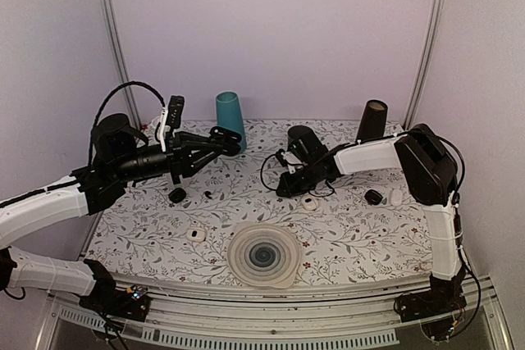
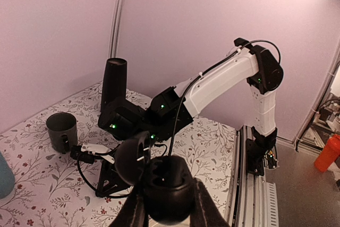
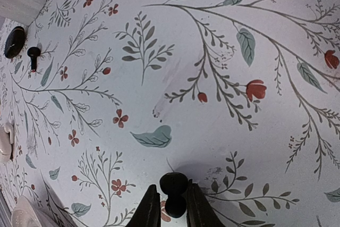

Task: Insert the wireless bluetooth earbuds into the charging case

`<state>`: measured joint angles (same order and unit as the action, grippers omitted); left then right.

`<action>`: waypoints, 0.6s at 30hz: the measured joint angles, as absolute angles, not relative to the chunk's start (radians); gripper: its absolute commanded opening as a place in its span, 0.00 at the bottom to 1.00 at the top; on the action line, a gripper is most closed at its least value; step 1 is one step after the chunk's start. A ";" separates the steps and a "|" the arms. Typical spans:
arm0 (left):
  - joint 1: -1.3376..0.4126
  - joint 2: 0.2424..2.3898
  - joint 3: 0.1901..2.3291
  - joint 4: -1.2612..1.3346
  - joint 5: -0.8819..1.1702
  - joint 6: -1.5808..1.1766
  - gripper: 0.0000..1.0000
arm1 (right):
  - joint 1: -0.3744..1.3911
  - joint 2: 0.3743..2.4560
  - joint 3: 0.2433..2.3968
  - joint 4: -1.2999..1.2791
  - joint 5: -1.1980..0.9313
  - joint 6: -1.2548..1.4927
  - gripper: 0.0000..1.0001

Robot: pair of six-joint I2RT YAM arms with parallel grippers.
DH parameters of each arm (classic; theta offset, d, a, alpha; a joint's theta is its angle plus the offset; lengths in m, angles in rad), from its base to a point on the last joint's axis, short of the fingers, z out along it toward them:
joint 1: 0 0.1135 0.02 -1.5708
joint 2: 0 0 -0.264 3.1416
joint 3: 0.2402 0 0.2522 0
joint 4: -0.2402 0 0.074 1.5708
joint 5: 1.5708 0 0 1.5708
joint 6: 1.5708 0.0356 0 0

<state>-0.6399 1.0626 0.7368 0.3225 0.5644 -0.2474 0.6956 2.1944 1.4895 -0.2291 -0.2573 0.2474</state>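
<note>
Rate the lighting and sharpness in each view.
Top external: even, lilac-tinted light, soft shadows. Left wrist: dimmer, purple cast; the glossy black charging case in the left gripper looks soft. Right wrist: bright, wide-angle; the tiny black earbud is sharp.

My table is white, printed with teal leaves, grey stems and small red flowers, the earbud in my right claw is glossy black, the charging case black too, and one cup teal.
</note>
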 measured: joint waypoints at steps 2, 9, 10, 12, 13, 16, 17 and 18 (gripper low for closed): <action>-0.640 1.063 0.737 0.323 0.565 -0.247 0.00 | 0.695 2.194 1.491 -0.230 -0.257 0.247 0.18; -0.640 1.063 0.737 0.323 0.565 -0.247 0.00 | 0.694 2.194 1.495 -0.230 -0.258 0.251 0.13; -0.640 1.063 0.737 0.323 0.565 -0.247 0.00 | 0.694 2.194 1.495 -0.230 -0.259 0.252 0.12; -0.640 1.063 0.737 0.323 0.565 -0.247 0.00 | 0.694 2.194 1.496 -0.230 -0.262 0.252 0.09; -0.640 1.063 0.737 0.323 0.565 -0.247 0.00 | 0.694 2.194 1.496 -0.230 -0.263 0.253 0.07; -0.640 1.063 0.737 0.323 0.565 -0.247 0.00 | 0.694 2.194 1.498 -0.229 -0.266 0.254 0.04; -0.640 1.063 0.737 0.323 0.565 -0.247 0.00 | 0.694 2.194 1.499 -0.228 -0.266 0.255 0.04; -0.640 1.063 0.737 0.322 0.565 -0.247 0.00 | 0.694 2.194 1.499 -0.228 -0.266 0.255 0.04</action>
<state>-0.6399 1.0626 0.7368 0.3222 0.5648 -0.2474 0.6937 2.1944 1.4986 -0.2276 -0.2665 0.2550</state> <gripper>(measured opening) 0.222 0.050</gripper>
